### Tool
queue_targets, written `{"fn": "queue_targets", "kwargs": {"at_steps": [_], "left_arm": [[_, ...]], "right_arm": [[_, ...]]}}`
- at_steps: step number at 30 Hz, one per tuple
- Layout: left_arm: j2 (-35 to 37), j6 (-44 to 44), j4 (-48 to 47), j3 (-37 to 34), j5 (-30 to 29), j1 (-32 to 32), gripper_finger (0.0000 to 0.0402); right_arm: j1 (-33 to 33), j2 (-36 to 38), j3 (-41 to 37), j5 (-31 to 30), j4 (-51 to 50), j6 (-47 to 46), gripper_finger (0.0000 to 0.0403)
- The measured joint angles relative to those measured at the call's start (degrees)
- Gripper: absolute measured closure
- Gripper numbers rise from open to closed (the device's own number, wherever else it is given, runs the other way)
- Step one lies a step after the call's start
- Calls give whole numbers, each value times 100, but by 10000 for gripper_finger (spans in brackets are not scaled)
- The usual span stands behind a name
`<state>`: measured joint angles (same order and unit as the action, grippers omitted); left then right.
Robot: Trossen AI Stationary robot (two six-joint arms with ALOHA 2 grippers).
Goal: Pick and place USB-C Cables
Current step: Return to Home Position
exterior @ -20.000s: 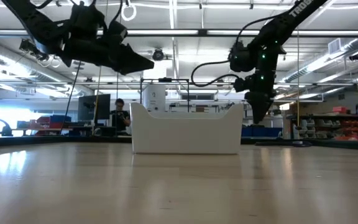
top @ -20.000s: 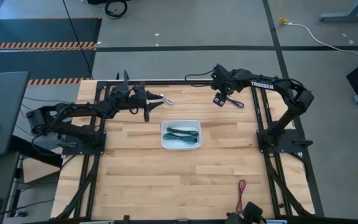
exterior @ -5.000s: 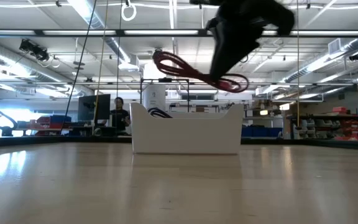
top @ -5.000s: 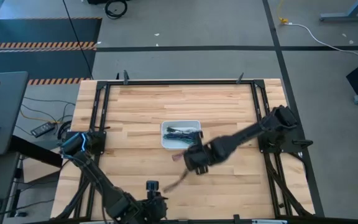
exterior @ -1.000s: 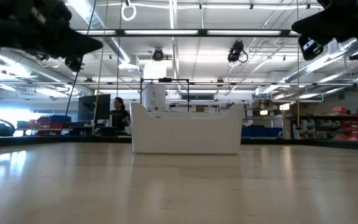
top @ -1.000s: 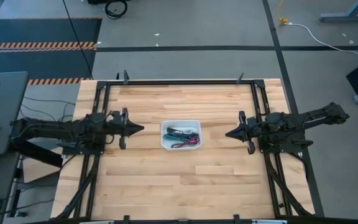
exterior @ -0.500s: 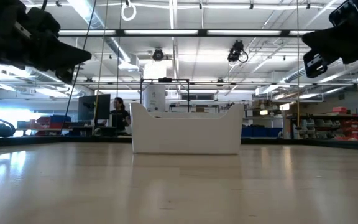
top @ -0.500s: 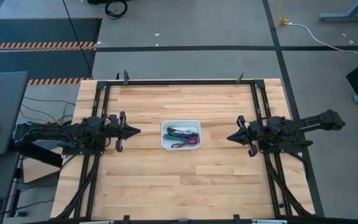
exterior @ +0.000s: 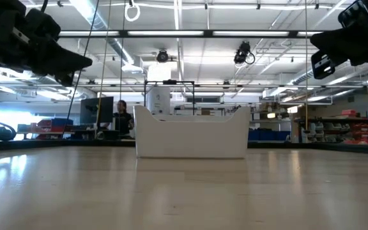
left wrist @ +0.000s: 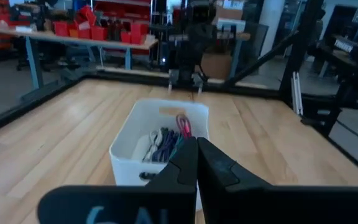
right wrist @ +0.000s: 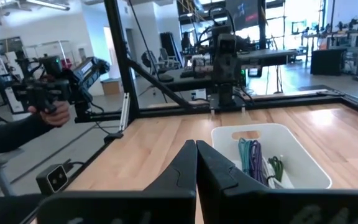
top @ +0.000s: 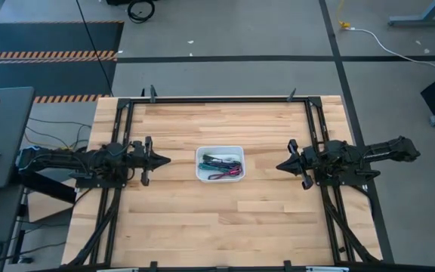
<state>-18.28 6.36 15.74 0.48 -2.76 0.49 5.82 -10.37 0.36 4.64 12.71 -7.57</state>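
A white bin [top: 220, 163] stands at the table's middle and holds several bundled USB-C cables [top: 221, 165]: green, teal, purple, dark red and whitish coils lying together on its floor [left wrist: 163, 144] [right wrist: 253, 158]. My left gripper [top: 169, 159] hovers shut at the left of the bin, pointing at it, with nothing held. My right gripper [top: 279, 167] hovers shut at the bin's right, also pointing at it and empty. In the low view the bin [exterior: 191, 133] hides the cables behind its wall.
Black frame rails [top: 225, 99] run along the table's far edge and both sides. Bare wooden tabletop [top: 217, 219] stretches before the bin. Beyond the table, a person's arm [right wrist: 17, 127] holds a device at the left side, and another person [exterior: 121, 118] stands far behind.
Both arms have drawn back a little from the bin, the left toward the table's left edge and the right toward its right edge, and now hold still. Both grippers stay shut. More cables now lie in the bin.
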Motion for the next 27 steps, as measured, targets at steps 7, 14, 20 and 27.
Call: {"fn": "queue_targets", "kwargs": {"at_steps": [7, 14, 20, 27], "left_arm": [[616, 142, -1127, -1, 0, 2, 397], [1284, 182, -1437, 1, 96, 2, 397], [1305, 183, -1459, 1, 103, 2, 397], [1307, 158, -1458, 1, 101, 2, 397]], "right_arm": [[-151, 431, 0, 1, -500, 14, 399], [-179, 931, 0, 160, -1086, -144, 399], [-179, 983, 0, 109, -1092, -126, 398], [-179, 975, 0, 103, -1102, 65, 398]]}}
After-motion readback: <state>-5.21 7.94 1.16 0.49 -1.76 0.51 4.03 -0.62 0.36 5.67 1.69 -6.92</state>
